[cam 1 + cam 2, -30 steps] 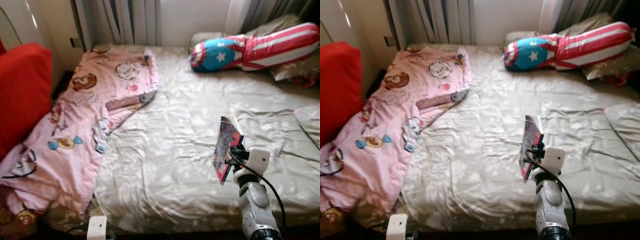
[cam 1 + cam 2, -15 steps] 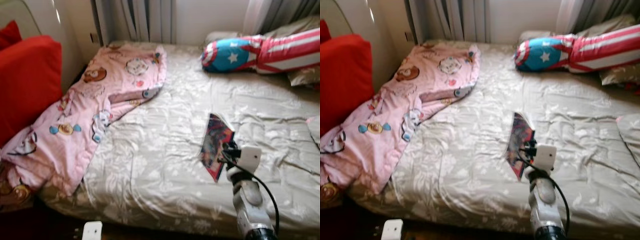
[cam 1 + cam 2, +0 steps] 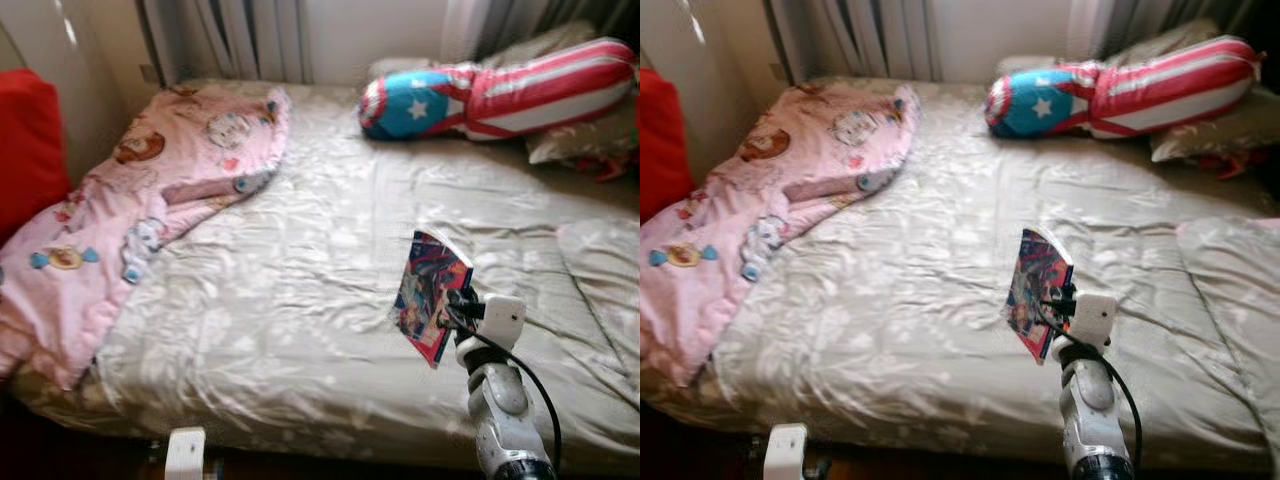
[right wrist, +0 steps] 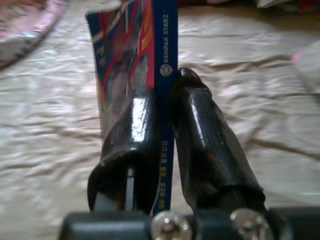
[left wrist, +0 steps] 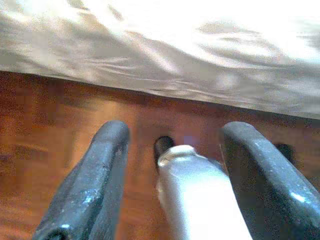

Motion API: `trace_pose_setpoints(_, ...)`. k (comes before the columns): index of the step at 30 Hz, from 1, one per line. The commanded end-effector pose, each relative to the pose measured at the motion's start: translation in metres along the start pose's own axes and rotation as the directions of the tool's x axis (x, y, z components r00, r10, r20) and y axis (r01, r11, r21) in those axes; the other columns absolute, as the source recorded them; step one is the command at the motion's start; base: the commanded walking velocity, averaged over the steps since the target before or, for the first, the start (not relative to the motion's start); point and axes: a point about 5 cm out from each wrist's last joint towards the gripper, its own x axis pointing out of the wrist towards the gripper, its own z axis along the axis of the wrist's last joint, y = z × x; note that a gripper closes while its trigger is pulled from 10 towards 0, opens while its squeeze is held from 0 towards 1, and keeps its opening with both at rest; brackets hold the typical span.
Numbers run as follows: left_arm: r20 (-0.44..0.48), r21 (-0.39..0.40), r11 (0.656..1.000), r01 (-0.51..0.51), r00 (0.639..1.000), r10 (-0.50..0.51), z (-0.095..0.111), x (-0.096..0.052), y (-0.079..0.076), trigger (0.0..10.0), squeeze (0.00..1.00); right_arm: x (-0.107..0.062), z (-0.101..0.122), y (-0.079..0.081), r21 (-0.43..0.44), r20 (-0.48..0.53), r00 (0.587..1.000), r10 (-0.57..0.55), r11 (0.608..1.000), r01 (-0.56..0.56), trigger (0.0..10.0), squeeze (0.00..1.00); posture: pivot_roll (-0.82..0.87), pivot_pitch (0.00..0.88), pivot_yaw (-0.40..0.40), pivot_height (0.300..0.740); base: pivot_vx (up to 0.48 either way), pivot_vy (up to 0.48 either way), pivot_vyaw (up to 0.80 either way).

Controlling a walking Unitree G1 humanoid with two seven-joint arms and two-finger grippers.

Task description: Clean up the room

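Right tool (image 4: 165, 130) around book (image 4: 135, 55) (upright)

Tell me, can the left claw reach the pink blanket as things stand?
Probably not yet. The left claw hangs low and open over the wooden floor beside the bed, while the blanket lies up on the mattress. Nothing blocks it; the arm must rise first.
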Motion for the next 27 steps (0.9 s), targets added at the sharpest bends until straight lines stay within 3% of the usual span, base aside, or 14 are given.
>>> trace_pose_setpoints(1, -0.034, 0.007, 1.000, -0.027, 0.999, 0.028, -0.0095, -0.0035, 0.0112, 10.0, 0.00, 0.0048, 0.0117, 0.0039, 0.015, 0.056, 0.998, -0.002, 1.000, 0.001, 10.0, 0.00, -0.09, 0.133, -0.042, 0.729, 0.000, -0.304, 0.00)
trace_pose_setpoints(11, -0.036, 0.006, 1.000, -0.031, 0.999, 0.031, -0.0090, -0.0032, 0.0128, 10.0, 0.00, 0.0059, 0.0118, 0.0051, 0.023, 0.054, 0.998, -0.009, 1.000, 0.008, 10.0, 0.00, -0.08, 0.140, -0.041, 0.729, 0.000, -0.304, 0.00)
trace_pose_setpoints(27, -0.037, -0.003, 1.000, -0.031, 0.999, 0.031, -0.0108, -0.0041, 0.0133, 10.0, 0.00, 0.0048, 0.0098, 0.0065, 0.031, 0.048, 0.999, -0.014, 0.999, 0.012, 10.0, 0.00, -0.08, 0.149, -0.040, 0.729, 0.000, 0.000, 0.00)
